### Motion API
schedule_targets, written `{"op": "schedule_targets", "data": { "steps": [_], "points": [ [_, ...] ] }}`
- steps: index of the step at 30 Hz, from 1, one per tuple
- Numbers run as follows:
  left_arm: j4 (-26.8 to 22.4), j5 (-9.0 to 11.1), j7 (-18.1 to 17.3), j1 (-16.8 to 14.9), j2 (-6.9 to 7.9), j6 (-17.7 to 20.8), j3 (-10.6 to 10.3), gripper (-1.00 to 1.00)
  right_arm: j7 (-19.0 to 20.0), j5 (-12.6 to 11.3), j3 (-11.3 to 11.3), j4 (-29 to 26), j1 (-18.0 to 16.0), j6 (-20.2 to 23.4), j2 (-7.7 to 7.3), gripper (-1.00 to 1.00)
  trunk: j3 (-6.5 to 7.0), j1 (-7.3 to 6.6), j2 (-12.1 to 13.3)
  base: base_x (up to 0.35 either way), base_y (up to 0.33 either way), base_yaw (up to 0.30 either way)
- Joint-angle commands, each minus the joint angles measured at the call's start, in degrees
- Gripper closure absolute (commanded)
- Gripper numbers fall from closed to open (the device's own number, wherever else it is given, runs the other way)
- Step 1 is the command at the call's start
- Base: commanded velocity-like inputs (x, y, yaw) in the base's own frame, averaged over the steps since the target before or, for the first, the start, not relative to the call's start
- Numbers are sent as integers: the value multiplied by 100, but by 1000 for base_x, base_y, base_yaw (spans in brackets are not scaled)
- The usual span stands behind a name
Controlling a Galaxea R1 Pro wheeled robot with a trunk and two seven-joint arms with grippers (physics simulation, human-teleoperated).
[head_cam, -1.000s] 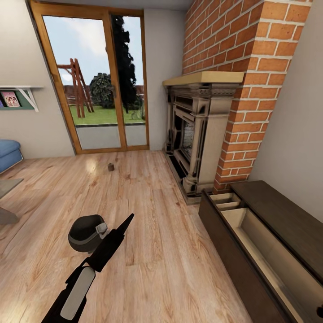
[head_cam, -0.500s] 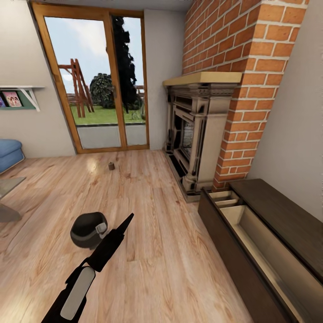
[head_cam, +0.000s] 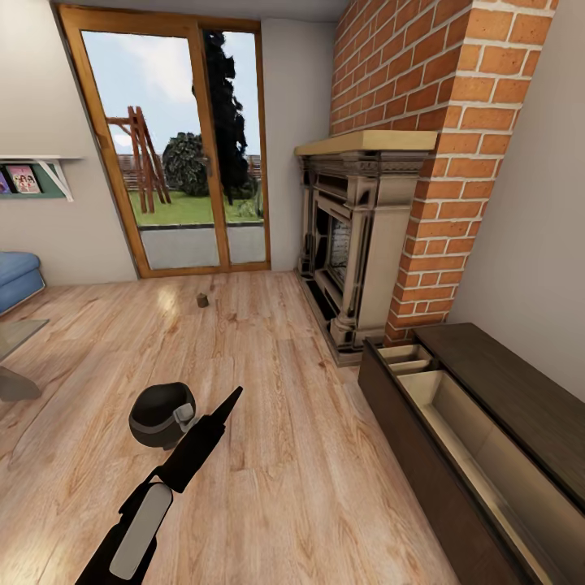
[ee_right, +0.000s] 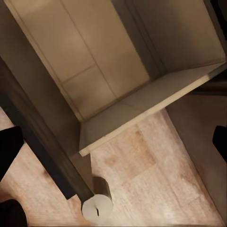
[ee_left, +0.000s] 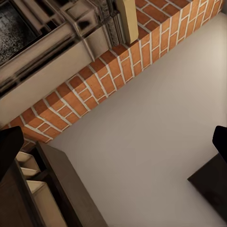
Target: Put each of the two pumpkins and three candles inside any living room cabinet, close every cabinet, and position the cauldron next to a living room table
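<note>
The black cauldron (head_cam: 161,416) sits on the wood floor, just left of my left arm. My left gripper (head_cam: 234,398) hangs above the floor to the cauldron's right. In the left wrist view the left gripper (ee_left: 113,142) is open and holds nothing. One candle (head_cam: 201,301) stands far off on the floor near the glass door. The dark brown cabinet (head_cam: 504,382) runs along the right wall with its pale drawers (head_cam: 455,422) pulled open. My right gripper (ee_right: 113,139) is open above an open drawer (ee_right: 90,56). A candle (ee_right: 98,206) stands on the floor beside the drawer's dark front.
An ornate fireplace (head_cam: 357,244) under a brick chimney stands beyond the cabinet. A glass patio door (head_cam: 171,146) fills the far wall. At the left edge are a blue sofa (head_cam: 16,276) and a corner of the glass table (head_cam: 18,337).
The whole head picture has shifted slightly, so the camera moved a little. The left arm keeps the same pose in the picture.
</note>
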Motion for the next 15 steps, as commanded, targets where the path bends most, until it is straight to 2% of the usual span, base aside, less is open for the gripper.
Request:
{"op": "schedule_targets", "data": {
  "steps": [1, 15],
  "points": [
    [0, 0, 3, 0, 0, 1, 0, -100, 46, 9, 0, 13, 0, -1, -16, -100, 0, 0, 0, 0, 0, 0],
    [54, 2, 25, 0, -15, -3, 0, -100, 121, 22, 1, 41, 0, -4, -39, -100, 0, 0, 0, 0, 0, 0]
  ]
}}
